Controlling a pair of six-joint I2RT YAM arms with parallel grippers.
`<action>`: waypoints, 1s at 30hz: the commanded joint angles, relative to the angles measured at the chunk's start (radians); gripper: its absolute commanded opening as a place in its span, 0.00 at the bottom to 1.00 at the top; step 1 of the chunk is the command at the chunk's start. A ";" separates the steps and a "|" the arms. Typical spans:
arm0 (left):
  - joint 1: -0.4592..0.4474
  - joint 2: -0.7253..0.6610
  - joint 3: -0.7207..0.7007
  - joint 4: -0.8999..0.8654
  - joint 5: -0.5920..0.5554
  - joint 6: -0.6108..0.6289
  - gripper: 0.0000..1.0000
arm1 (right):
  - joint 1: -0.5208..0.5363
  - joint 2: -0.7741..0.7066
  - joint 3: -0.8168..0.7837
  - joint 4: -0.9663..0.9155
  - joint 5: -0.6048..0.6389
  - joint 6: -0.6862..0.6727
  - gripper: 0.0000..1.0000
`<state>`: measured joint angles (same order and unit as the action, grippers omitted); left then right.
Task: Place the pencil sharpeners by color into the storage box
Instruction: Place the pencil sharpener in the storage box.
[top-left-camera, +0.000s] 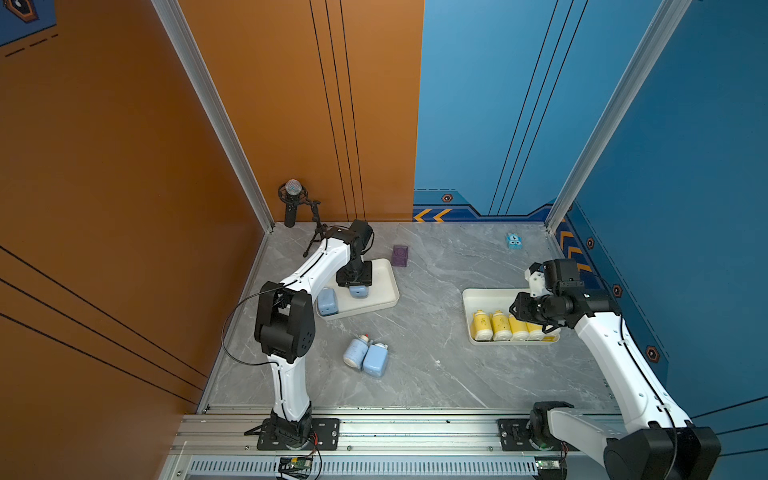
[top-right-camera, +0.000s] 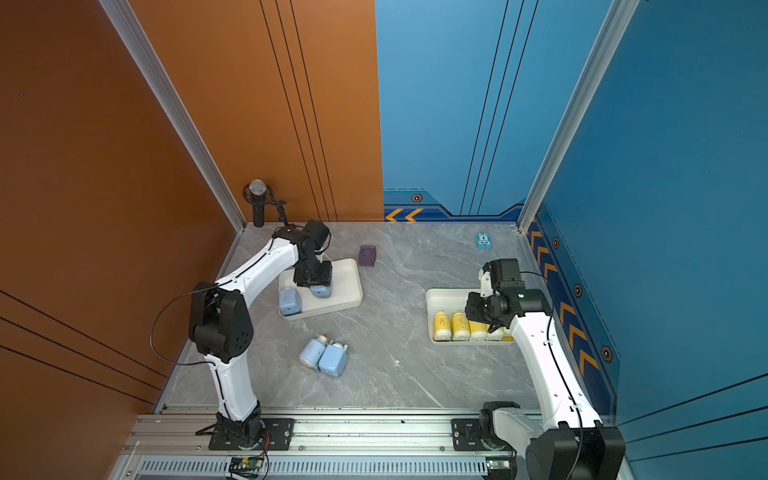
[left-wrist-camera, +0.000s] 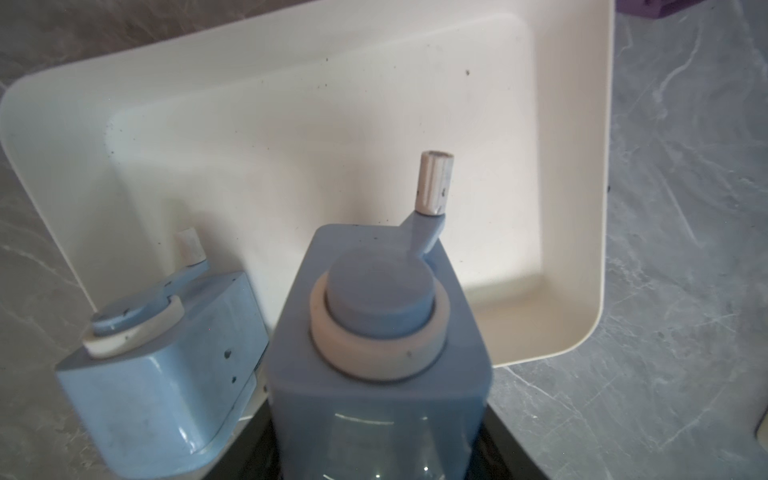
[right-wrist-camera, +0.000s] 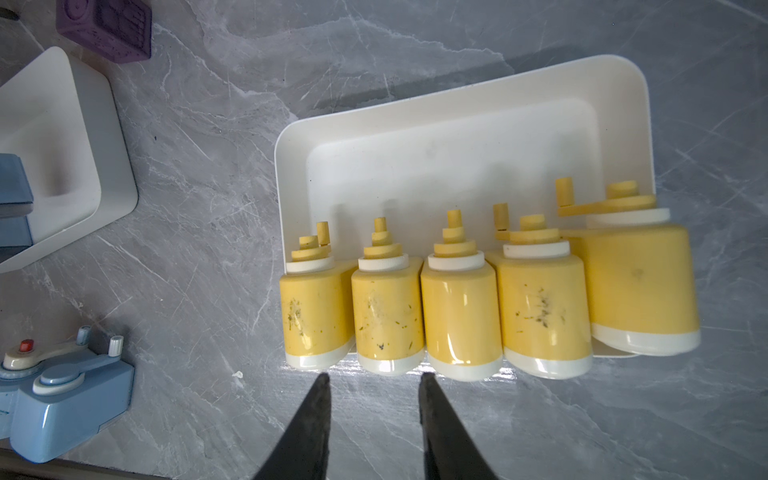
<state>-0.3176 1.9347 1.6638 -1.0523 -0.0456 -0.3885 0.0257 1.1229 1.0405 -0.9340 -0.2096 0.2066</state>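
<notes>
My left gripper (top-left-camera: 357, 286) is shut on a light blue pencil sharpener (top-left-camera: 358, 291) (left-wrist-camera: 378, 332), held over the left cream storage box (top-left-camera: 384, 286) (left-wrist-camera: 291, 124). A second blue sharpener (top-left-camera: 328, 302) (left-wrist-camera: 166, 374) lies at that box's near end. Two more blue ones (top-left-camera: 354, 352) (top-left-camera: 375, 360) lie side by side on the table. Several yellow sharpeners (top-left-camera: 500, 326) (right-wrist-camera: 461, 307) lie in a row in the right storage box (top-left-camera: 486, 297) (right-wrist-camera: 457, 137). My right gripper (top-left-camera: 524, 312) (right-wrist-camera: 374, 376) hangs open and empty just short of their white bases.
A dark purple block (top-left-camera: 400, 255) stands behind the left box. A small blue box with a cartoon face (top-left-camera: 514, 241) sits at the back right. A microphone on a stand (top-left-camera: 292, 203) occupies the back left corner. Walls close in three sides.
</notes>
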 joint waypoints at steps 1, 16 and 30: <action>0.021 -0.064 -0.047 -0.028 -0.055 -0.040 0.46 | -0.007 0.001 0.004 -0.011 -0.019 -0.011 0.37; 0.054 -0.040 -0.105 -0.025 -0.050 -0.097 0.46 | -0.001 0.015 -0.012 0.010 -0.037 -0.004 0.37; 0.077 -0.027 -0.140 -0.023 -0.028 -0.095 0.46 | 0.000 -0.002 -0.017 0.012 -0.037 0.000 0.37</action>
<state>-0.2546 1.8946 1.5345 -1.0657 -0.0753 -0.4728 0.0261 1.1294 1.0382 -0.9306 -0.2333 0.2066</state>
